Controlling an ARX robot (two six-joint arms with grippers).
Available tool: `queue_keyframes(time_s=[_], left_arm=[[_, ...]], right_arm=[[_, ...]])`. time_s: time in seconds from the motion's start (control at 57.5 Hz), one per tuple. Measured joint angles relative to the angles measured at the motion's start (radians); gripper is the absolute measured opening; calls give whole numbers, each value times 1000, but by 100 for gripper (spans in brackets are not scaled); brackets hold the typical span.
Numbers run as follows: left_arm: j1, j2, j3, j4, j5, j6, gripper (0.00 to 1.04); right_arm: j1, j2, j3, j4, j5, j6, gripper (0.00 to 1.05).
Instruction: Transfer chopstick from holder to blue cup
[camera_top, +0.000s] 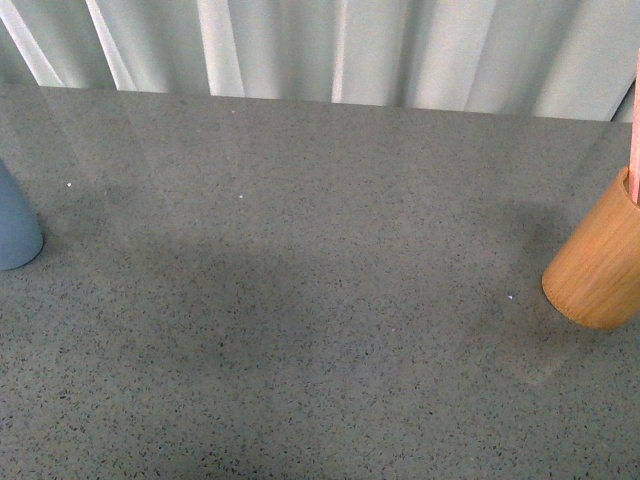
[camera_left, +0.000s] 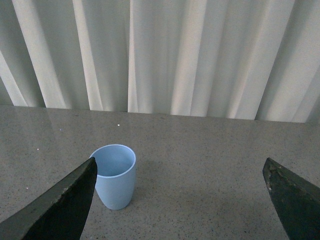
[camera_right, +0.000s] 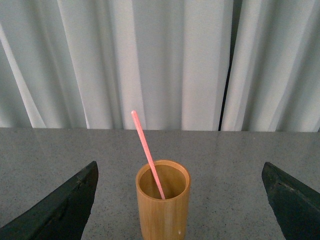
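Front view: I log a blue cup (camera_top: 15, 228) at the left edge and a wooden holder (camera_top: 598, 265) at the right edge, on a grey table (camera_top: 300, 320).

Left wrist view: left claw (camera_left: 180, 165) is spread wide, holding nothing. The blue cup stands upright ahead of it, apart.

Right wrist view: right claw (camera_right: 179, 169) is spread wide. The holder stands ahead of it, untouched, and the pink chopstick (camera_right: 146, 150) leans inside.

The left gripper (camera_left: 179, 165) is showing two dark grey, matte, wedge-shaped fingers (camera_left: 60, 210) narrowing to blunt tips; the right gripper (camera_right: 180, 167) is showing an identical blackish, faintly rough-surfaced pair.
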Motion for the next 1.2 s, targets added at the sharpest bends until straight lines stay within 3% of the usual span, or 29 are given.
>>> queue_keyframes(time_s=[1.201], left_arm=[[0,0,0,0,0,0,98]], right_arm=[[0,0,0,0,0,0,95]])
